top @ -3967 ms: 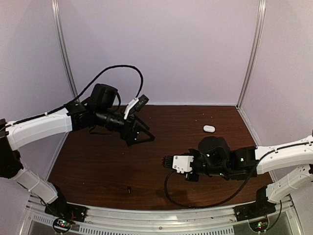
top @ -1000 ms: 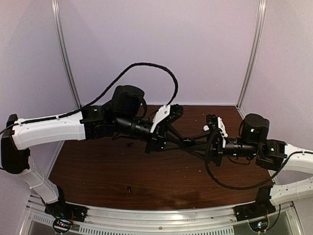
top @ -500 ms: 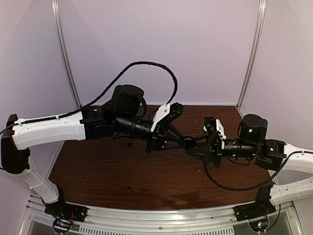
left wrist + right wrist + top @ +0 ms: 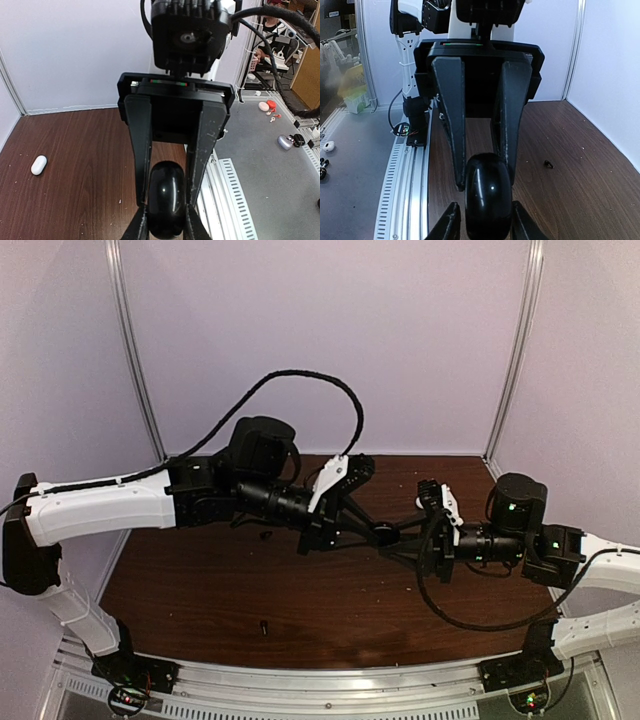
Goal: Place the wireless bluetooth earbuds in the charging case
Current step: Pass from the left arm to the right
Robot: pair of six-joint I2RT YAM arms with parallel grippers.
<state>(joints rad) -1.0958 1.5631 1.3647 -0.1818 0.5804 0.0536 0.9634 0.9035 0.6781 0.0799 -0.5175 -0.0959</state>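
The two arms meet nose to nose above the dark brown wooden desk [image 4: 200, 590], and only the left is pinching the glossy black oval puck [image 4: 165, 197]. The left jaws are drawn narrow, with a finger pressed to each side of the puck. The right jaws come in from the opposite end, open wider, and flank it without pinching it. The puck is held clear of the desk, its long axis running along the fingers.

The small white glossy pebble-shaped charging case [image 4: 39, 165] lies flat and shut on the desk, well apart from the jaws. Its long axis runs across the desk from side to side. The left wrist camera shows it whole; from above I can pick out only part of it behind the right arm [image 4: 520, 540]. The right wrist camera shows a tiny black bit [image 4: 548, 163] lying on the wood.
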